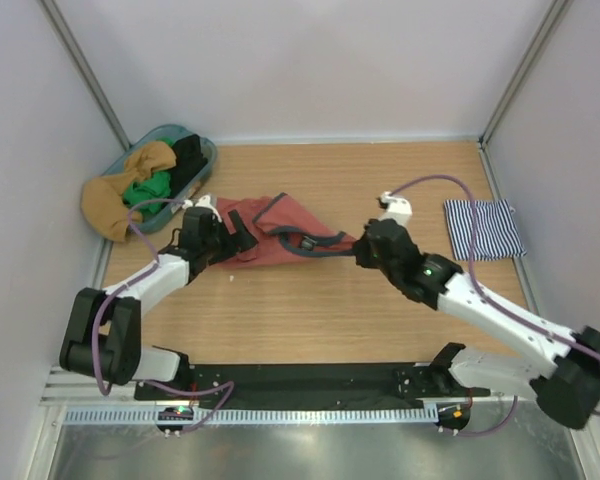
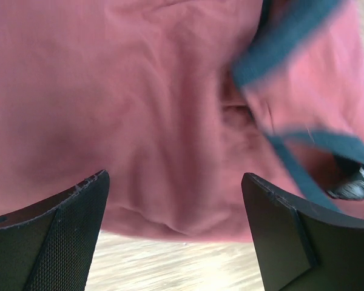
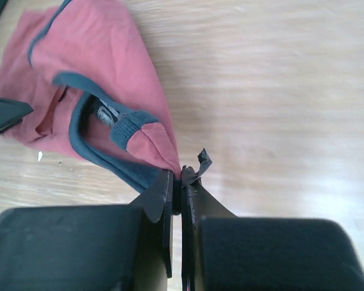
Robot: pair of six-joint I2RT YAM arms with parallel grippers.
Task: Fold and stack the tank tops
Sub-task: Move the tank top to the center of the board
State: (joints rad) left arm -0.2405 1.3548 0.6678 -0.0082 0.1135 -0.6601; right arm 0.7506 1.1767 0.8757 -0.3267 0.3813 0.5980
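The rust-red tank top (image 1: 280, 235) with navy trim lies crumpled in the middle of the table. My right gripper (image 1: 365, 250) is shut on its right tip, where the navy strap meets the red cloth (image 3: 164, 154). My left gripper (image 1: 235, 232) is open over the left part of the top; its fingertips (image 2: 85, 200) stand wide apart above the red cloth (image 2: 158, 121) near its edge, holding nothing. The navy-and-white striped tank top (image 1: 483, 229) lies folded at the right edge of the table.
A teal basket (image 1: 195, 160) holding mustard, green and black clothes stands at the back left. Light walls close in the wooden table (image 1: 310, 320) on three sides. A black bar (image 1: 300, 380) runs along the near edge.
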